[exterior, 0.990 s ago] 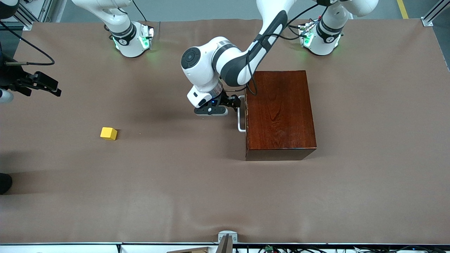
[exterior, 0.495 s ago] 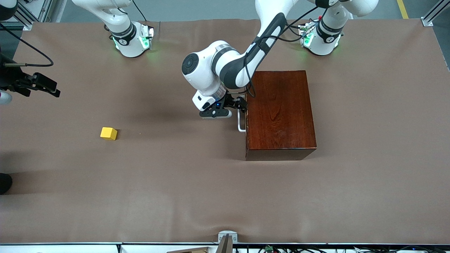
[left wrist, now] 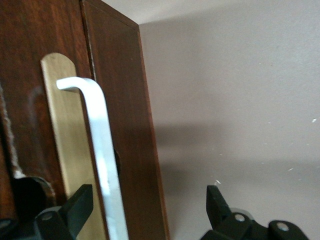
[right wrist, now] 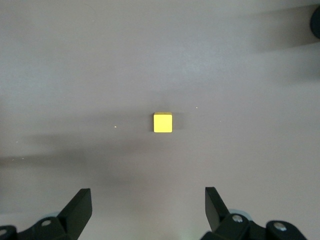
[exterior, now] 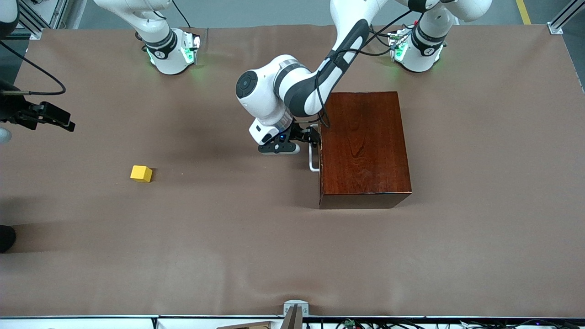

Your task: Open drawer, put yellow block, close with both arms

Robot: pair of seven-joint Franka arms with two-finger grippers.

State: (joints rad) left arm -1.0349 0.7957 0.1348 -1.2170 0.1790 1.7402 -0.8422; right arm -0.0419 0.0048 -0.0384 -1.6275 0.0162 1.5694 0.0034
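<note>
Left end effector (exterior: 313, 136) spread wide astride the rigid white handle (exterior: 312, 157) of the closed drawer (left wrist: 65, 115), the evident grip point; right end effector (right wrist: 145, 212) wide over the light, hard yellow block (exterior: 140, 173).

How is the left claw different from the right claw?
The left claw is at the drawer's white handle, its open fingers around the bar. The right claw hangs open over bare table toward the right arm's end, the yellow block in its wrist view, holding nothing. Both are black with two fingers.
</note>
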